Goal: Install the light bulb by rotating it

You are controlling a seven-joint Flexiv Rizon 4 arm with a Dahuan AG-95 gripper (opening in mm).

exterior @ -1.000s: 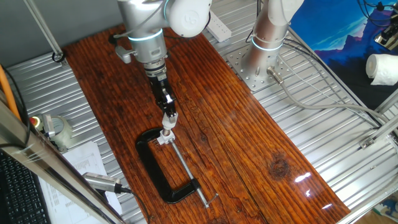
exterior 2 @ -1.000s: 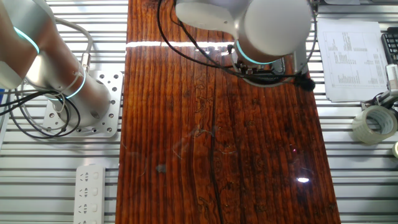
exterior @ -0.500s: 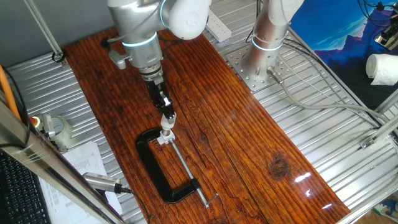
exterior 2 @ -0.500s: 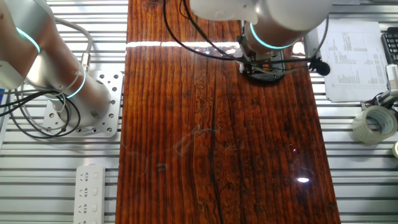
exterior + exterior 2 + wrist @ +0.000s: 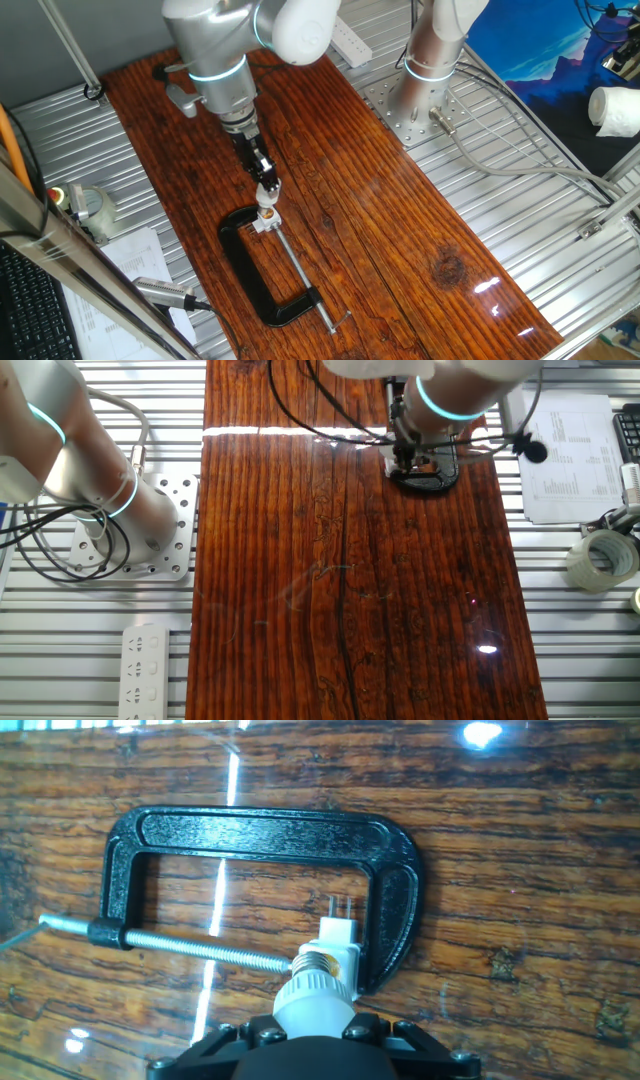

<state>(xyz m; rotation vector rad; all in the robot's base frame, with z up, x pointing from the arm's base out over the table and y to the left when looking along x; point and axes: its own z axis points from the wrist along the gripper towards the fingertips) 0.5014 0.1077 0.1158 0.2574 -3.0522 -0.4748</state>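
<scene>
The light bulb (image 5: 315,998) has a pale rounded head and a silvery screw base. Its base sits at the mouth of the small white socket block (image 5: 339,944), which is held in the big black C-clamp (image 5: 262,826). My gripper (image 5: 315,1022) is shut on the bulb's head, a black finger on each side. In one fixed view the gripper (image 5: 267,191) points down and slightly right at the socket (image 5: 263,222), with the clamp (image 5: 247,277) lying flat on the wooden board. In the other fixed view the arm hides all but part of the clamp (image 5: 426,482).
A second arm's base plate (image 5: 408,108) stands at the board's far right. A tape roll (image 5: 598,559) and printed sheets (image 5: 566,452) lie beside the board, and a power strip (image 5: 146,665) lies on the other side. A metal tool handle (image 5: 166,292) lies near the clamp.
The wrist and arm body have turned about the bulb, swinging left in one fixed view and toward the board's edge in the other. The fingertips and bulb stay at the socket.
</scene>
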